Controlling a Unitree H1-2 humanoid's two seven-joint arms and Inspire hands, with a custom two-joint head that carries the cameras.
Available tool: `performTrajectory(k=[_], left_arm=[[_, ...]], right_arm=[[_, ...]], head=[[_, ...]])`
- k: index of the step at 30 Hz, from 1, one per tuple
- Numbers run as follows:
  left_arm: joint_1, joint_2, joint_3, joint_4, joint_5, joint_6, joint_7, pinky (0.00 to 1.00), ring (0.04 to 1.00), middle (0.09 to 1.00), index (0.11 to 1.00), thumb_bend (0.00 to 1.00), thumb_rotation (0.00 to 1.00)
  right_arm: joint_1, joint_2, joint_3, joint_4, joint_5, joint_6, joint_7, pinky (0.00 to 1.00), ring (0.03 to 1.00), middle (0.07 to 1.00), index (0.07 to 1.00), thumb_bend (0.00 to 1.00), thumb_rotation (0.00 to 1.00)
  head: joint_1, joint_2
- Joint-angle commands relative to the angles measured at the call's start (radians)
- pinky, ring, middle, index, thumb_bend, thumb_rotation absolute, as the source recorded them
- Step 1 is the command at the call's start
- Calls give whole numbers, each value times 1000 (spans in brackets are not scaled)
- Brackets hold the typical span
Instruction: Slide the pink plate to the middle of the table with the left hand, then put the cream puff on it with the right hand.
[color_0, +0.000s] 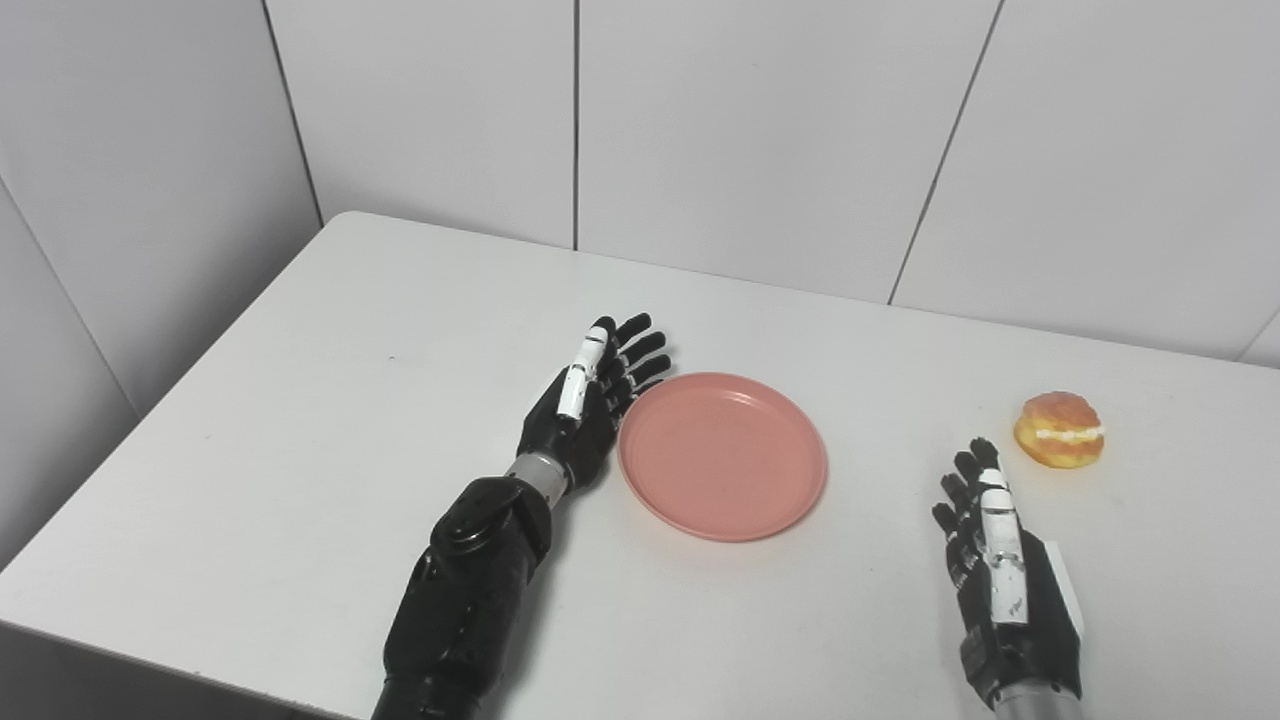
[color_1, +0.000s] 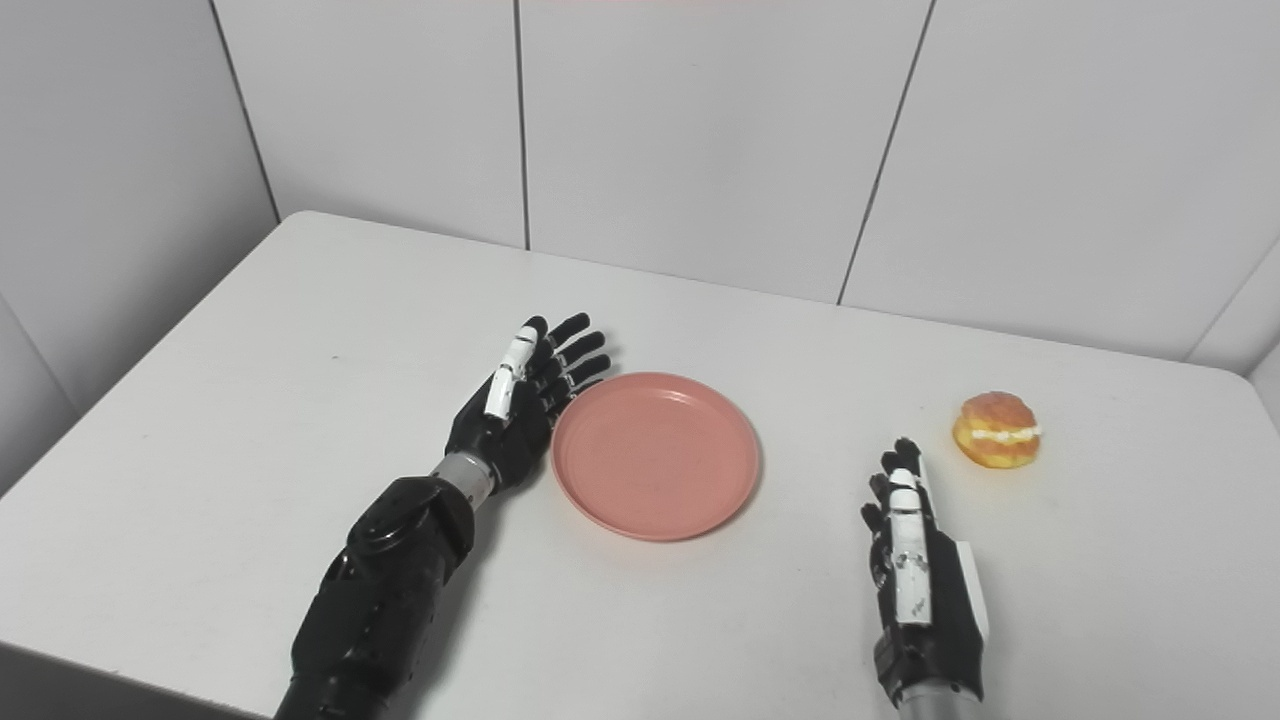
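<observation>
A pink plate (color_0: 722, 455) lies flat and bare near the middle of the white table (color_0: 300, 400). My left hand (color_0: 592, 400) stands on edge against the plate's left rim, open, its fingers stretched toward the back wall and holding nothing. A golden cream puff (color_0: 1059, 430) with a white filling line sits on the table at the right. Just in front and to the left of the puff, my right hand (color_0: 995, 560) rests open well back from the front edge, a short gap from the puff.
White tiled walls close off the back and left of the table. The table's front edge (color_0: 150, 650) shows only at the lower left.
</observation>
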Motion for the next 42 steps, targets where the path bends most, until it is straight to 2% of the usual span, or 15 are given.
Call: performTrajectory(k=[1, 4, 11, 16, 24, 30, 42], left_arm=[[22, -14, -18, -8, -6, 44, -11, 899, 890, 897, 878, 366, 1000], [48, -27, -29, -29, -9, 52, -17, 900, 889, 897, 876, 367, 1000], [88, -29, -50, -72, -33, 66, -45, 916, 907, 917, 900, 370, 1000], [112, -35, -40, -108, -51, 91, -43, 927, 916, 925, 905, 371, 1000], [119, -28, -32, -125, -61, 95, -46, 929, 924, 931, 910, 374, 1000], [129, -22, -31, -127, -48, 72, -46, 922, 917, 925, 907, 372, 1000], [149, 5, -27, -134, -29, 18, -49, 935, 929, 940, 918, 365, 1000]], right_arm=[[-31, 9, 10, -45, -16, 8, -4, 1000, 1000, 1000, 1000, 218, 1000], [-33, 9, 16, -51, -26, 19, -2, 1000, 1000, 1000, 1000, 222, 1000], [-37, 15, 22, -35, -19, -7, 7, 1000, 1000, 1000, 1000, 263, 1000], [-41, 29, 26, -33, -26, 4, -3, 1000, 1000, 1000, 1000, 270, 1000], [-47, 40, 29, -28, -41, 13, -9, 1000, 1000, 1000, 1000, 242, 1000], [-48, 45, 29, -20, -47, -8, -15, 1000, 1000, 1000, 1000, 243, 1000], [-75, 46, 23, -40, -79, -51, -31, 1000, 995, 998, 1000, 248, 1000]], head=[[-10, 5], [-34, 15], [-75, 30], [-111, 38], [-152, 38], [-219, 29], [-301, 1]])
